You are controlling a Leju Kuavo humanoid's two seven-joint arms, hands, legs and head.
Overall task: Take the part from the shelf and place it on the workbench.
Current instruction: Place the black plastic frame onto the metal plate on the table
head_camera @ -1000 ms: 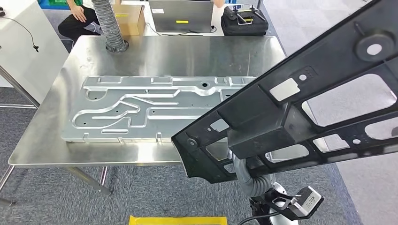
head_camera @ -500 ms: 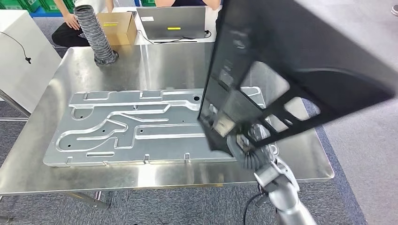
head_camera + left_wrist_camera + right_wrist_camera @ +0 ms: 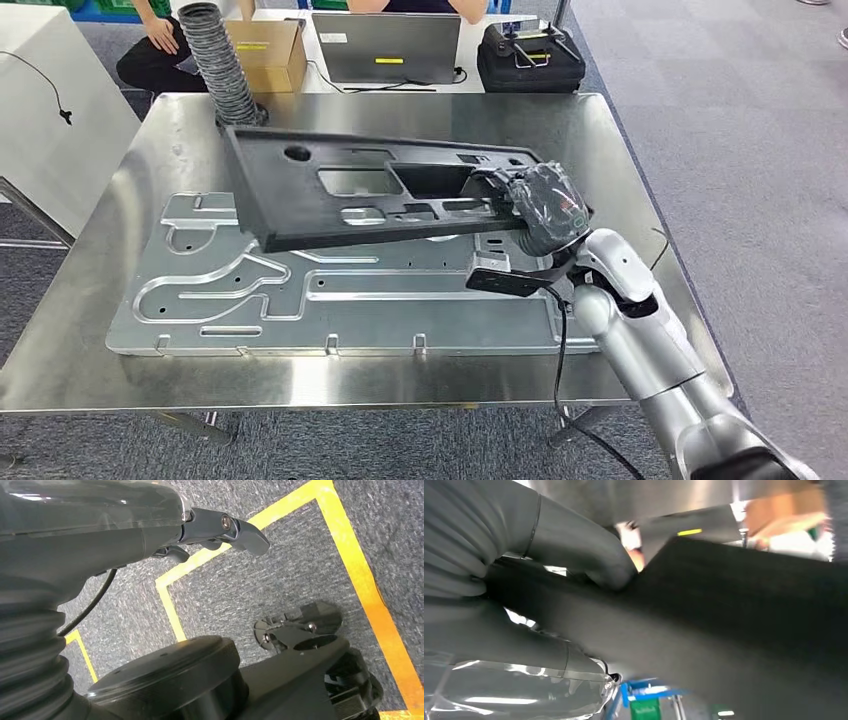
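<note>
Swung down flat since earlier, black part (image 3: 370,195) gripped at one end by right hand (image 3: 535,200); watch its unsupported far end dropping onto your counter (image 3: 640,200).

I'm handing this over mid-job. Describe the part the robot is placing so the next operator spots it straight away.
Find the steel workbench; a large silver embossed plate lies flat on it. Over that plate's far side is the long black plastic panel with cut-out openings, gripped at its right end by the right hand. It is the one black piece above the metal, held at a slant.
</note>
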